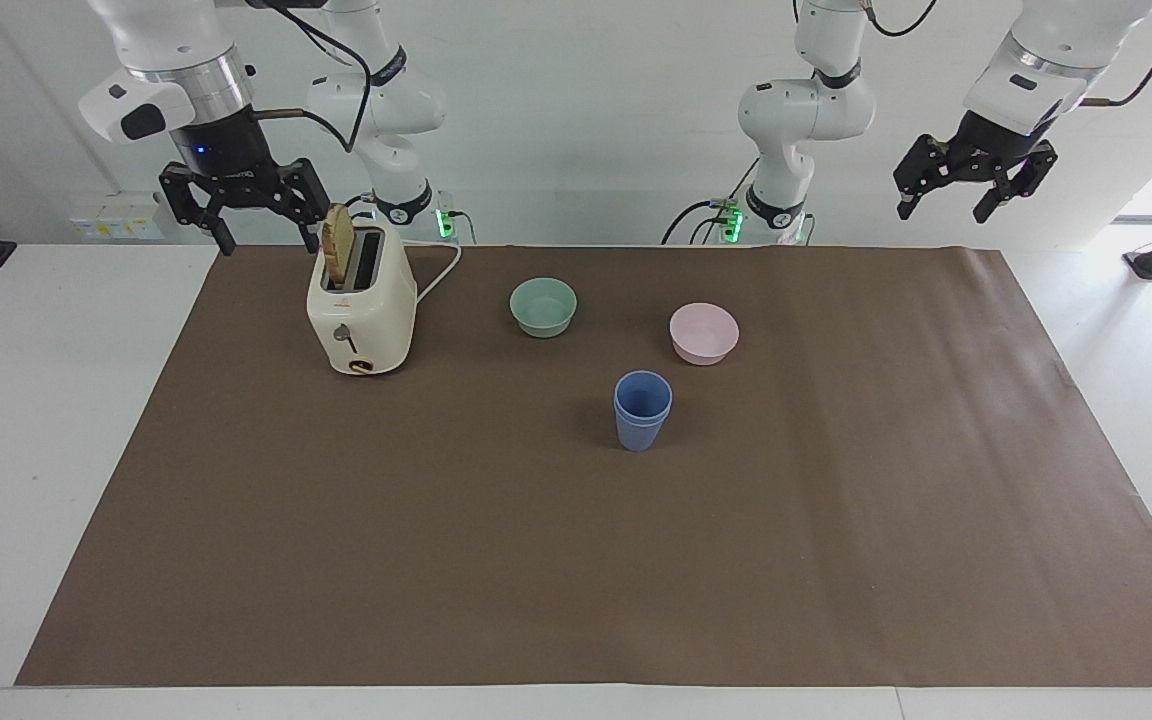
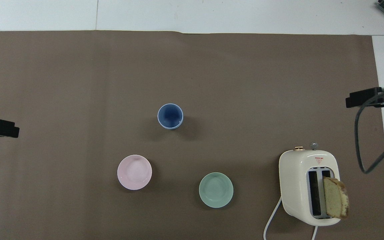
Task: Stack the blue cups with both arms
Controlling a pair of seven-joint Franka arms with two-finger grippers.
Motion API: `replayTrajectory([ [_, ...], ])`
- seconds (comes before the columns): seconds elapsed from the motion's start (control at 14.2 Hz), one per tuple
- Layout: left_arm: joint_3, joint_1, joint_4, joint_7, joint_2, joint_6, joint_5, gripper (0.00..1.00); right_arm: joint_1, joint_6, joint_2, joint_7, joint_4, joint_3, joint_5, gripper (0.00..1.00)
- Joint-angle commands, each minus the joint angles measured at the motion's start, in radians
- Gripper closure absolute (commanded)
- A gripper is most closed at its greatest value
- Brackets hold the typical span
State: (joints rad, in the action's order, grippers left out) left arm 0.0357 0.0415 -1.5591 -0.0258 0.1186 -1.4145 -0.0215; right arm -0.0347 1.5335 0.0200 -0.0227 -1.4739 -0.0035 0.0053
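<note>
Blue cups (image 1: pixel 642 410) nested on mat, L tool (image 1: pixel 973 186) & R tool (image 1: pixel 242 205) both released, raised.

One camera sits high across the desk (image 1: pixel 576 560), facing the robots and taking in the whole brown mat with both arm bases at its top. The other hangs above the robots' end, looking steeply down and forward, closer in. Both share the mat's middle, the toaster (image 1: pixel 361 310) and the bowls, turned half round.
</note>
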Motion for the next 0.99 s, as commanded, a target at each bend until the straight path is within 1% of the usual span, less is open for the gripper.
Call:
replayTrajectory([
  [0.0,0.003,-0.009,-0.013,0.001,0.018,0.009,-0.008,0.0,0.021,-0.01,0.023,-0.005,-0.023,0.017,-0.019,0.0],
  [0.21,0.003,-0.009,-0.013,0.001,0.018,0.009,-0.008,0.0,0.019,-0.009,0.026,-0.005,-0.025,0.01,-0.018,0.0],
  [0.42,0.003,-0.009,-0.013,0.001,0.018,0.009,-0.008,0.0,0.021,-0.009,0.029,-0.002,-0.026,-0.016,-0.004,0.0],
  [0.92,0.003,-0.009,-0.013,0.001,0.018,0.009,-0.008,0.0,0.019,-0.012,0.031,-0.003,-0.026,-0.016,-0.001,0.0],
])
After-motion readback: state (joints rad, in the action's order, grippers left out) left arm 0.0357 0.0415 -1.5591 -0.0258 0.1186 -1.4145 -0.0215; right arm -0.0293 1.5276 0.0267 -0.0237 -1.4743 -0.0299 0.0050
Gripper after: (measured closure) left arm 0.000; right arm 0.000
